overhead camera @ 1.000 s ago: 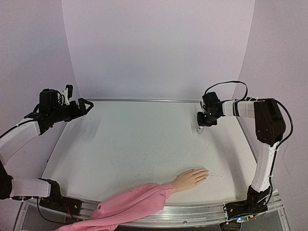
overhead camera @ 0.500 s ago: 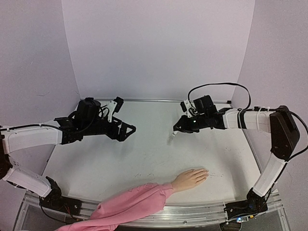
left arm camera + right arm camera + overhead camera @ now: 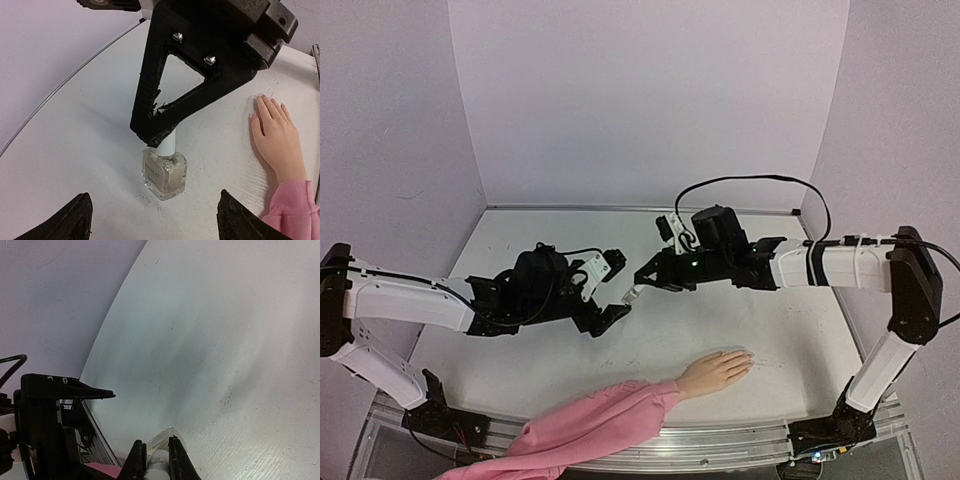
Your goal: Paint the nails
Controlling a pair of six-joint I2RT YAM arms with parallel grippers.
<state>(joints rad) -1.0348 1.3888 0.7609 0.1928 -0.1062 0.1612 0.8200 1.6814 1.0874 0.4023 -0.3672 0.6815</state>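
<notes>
A small clear nail polish bottle (image 3: 164,172) with a white cap sits at or just above the table. My right gripper (image 3: 640,285) is shut on the cap; in the right wrist view (image 3: 158,460) the cap shows between the fingers. My left gripper (image 3: 610,316) is open just left of the bottle, and its tips (image 3: 157,225) frame the bottle from the near side without touching it. The peach mannequin hand (image 3: 716,371) lies flat near the front edge, with its pink sleeve (image 3: 590,425) running left off the front edge. It also shows in the left wrist view (image 3: 275,135). Its nails are barely distinguishable at the fingertips.
The white table (image 3: 770,330) has a metal rail along its front edge (image 3: 720,440) and purple walls round it. The right arm (image 3: 820,265) stretches across the middle from the right. The left arm (image 3: 410,300) reaches in from the left.
My right gripper carried the bottle from the back right corner to the table's centre-left. My left gripper swung in from the far left and now sits open beside the bottle.
</notes>
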